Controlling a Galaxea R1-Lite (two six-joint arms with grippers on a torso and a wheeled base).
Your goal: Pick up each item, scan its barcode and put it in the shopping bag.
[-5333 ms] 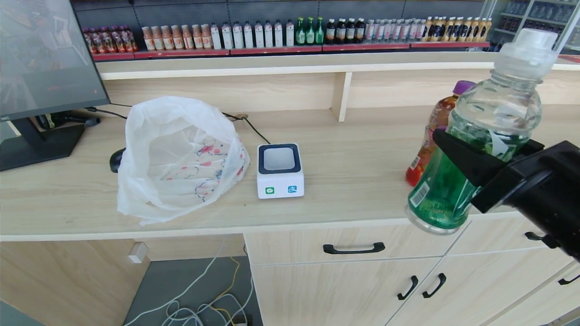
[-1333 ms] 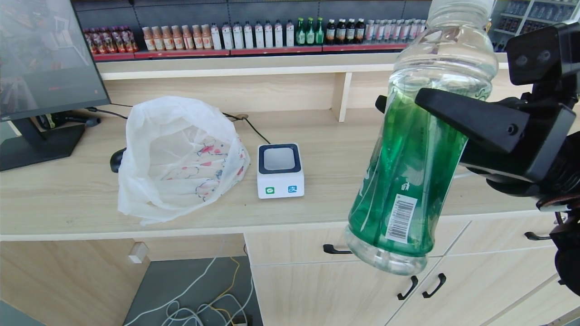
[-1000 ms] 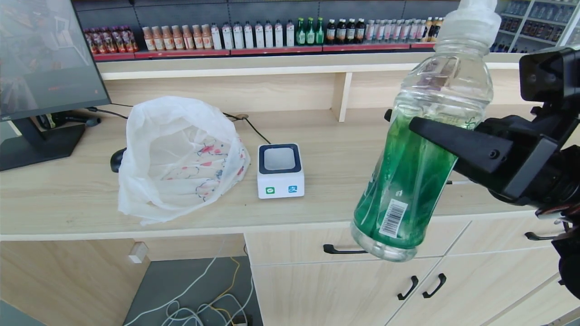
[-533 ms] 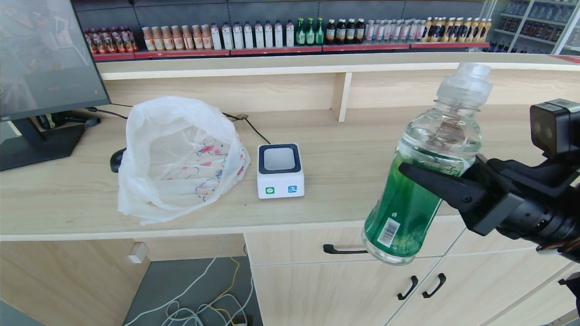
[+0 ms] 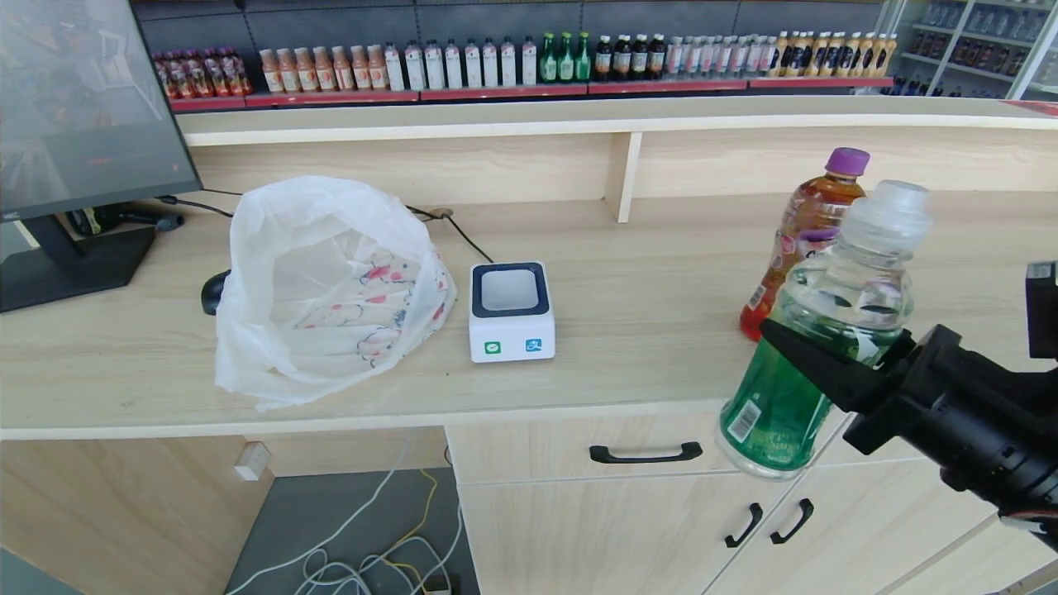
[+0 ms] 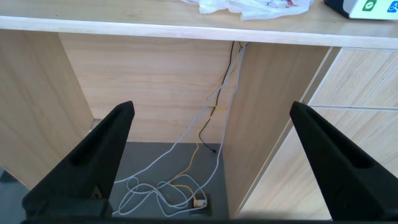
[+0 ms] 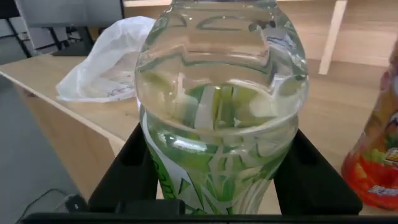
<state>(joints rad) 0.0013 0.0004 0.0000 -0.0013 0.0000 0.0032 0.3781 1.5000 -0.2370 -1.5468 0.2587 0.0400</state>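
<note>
My right gripper is shut on a clear bottle with a green label, held tilted in the air over the counter's front edge at the right. A barcode shows low on its side. Seen from the right wrist, the bottle stands between the two black fingers. An orange drink bottle with a purple cap stands on the counter just behind it. The white scanner box sits mid-counter, and the white shopping bag lies open to its left. My left gripper hangs open in front of the counter, higher than its top.
A monitor on a black stand is at the far left, with a dark mouse behind the bag. A cable runs behind the scanner. Drawers with black handles are under the counter. Loose cables lie on the floor.
My right arm had lifted the green bottle high and close, then lowered it and drew back to the right. The orange bottle behind it is uncovered again.
</note>
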